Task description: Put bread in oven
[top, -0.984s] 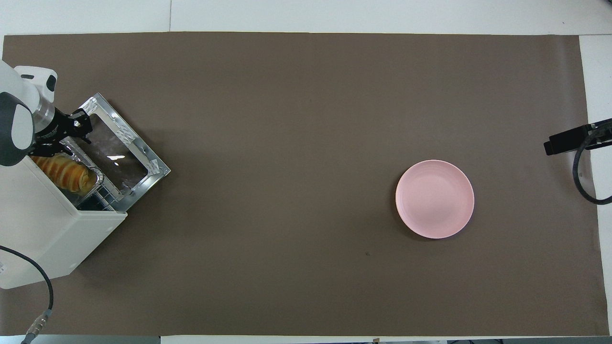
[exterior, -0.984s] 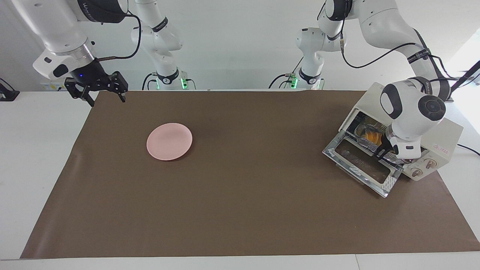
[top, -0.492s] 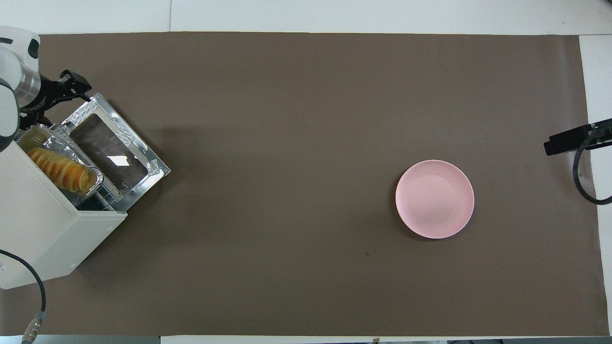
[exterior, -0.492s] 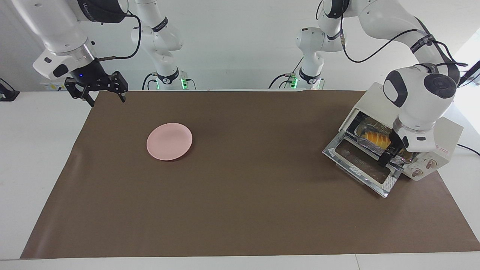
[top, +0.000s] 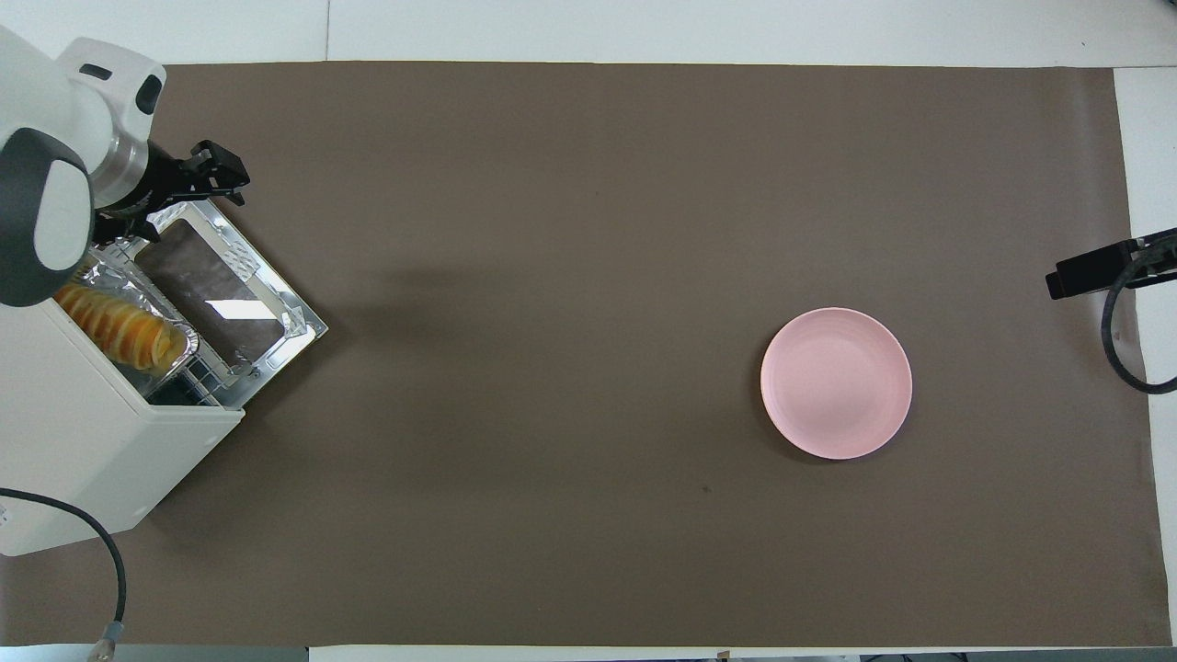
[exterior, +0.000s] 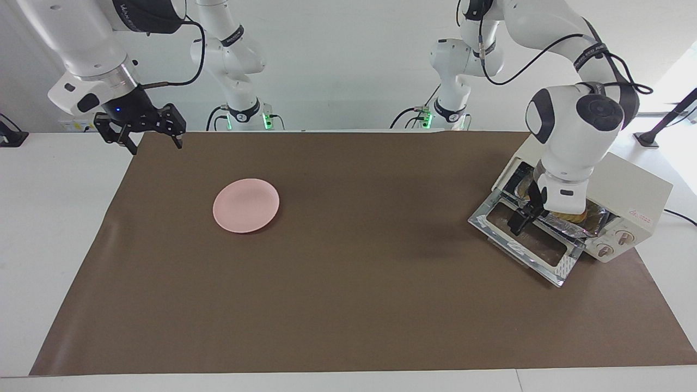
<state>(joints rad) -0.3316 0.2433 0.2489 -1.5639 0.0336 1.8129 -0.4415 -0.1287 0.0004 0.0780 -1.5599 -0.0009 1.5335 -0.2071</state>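
The left gripper point(exterior: 518, 222) has pulled back out of the oven point(exterior: 626, 188) since a second ago: then its fingers were down at the foil tray point(top: 179, 345) just inside the mouth, and now it hangs over the lowered glass door point(exterior: 524, 239), toward the door's end that lies nearer the knobs, clear of tray and loaf. In the overhead view the same gripper point(top: 198, 179) has moved from above the tray to above the door's corner farthest from the robots. Its fingers are spread apart and carry nothing; a second ago they were only partway open. The bread point(top: 118, 325) lies in the foil tray on the rack inside the oven, at the left arm's end of the table; in the facing view the arm's wrist now covers most of it, whereas half a second ago the loaf showed plainly there. The door is still down flat on the brown mat point(exterior: 348, 305). The right gripper point(exterior: 140, 136) waits above the mat's edge at its own end of the table, fingers spread and empty, just as before. The pink plate point(exterior: 246, 205) has not moved and sits bare toward the right arm's end.
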